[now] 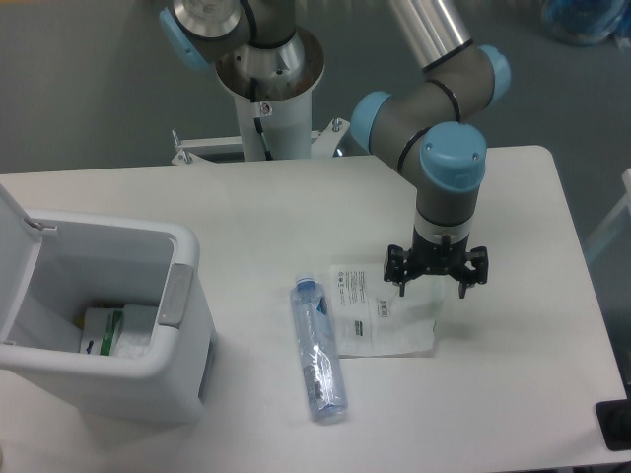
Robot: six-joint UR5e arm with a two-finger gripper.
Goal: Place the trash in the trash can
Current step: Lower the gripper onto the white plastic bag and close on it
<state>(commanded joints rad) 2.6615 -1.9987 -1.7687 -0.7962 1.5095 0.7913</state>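
Observation:
A flat white pouch with black print [378, 325] lies on the table right of centre. To its left lies a clear bluish bottle [317, 350] with its blue cap pointing away from me. My gripper [435, 287] points straight down over the pouch's upper right corner, its black fingers spread open with nothing between them. The trash can [187, 325], a white bin with its lid swung open, stands at the left edge. Inside it I see a white and green package [116, 331].
The robot's white pedestal base [266, 94] rises behind the table at the back centre. The table's right edge runs close to the gripper's side. A dark object [616, 424] sits at the lower right corner.

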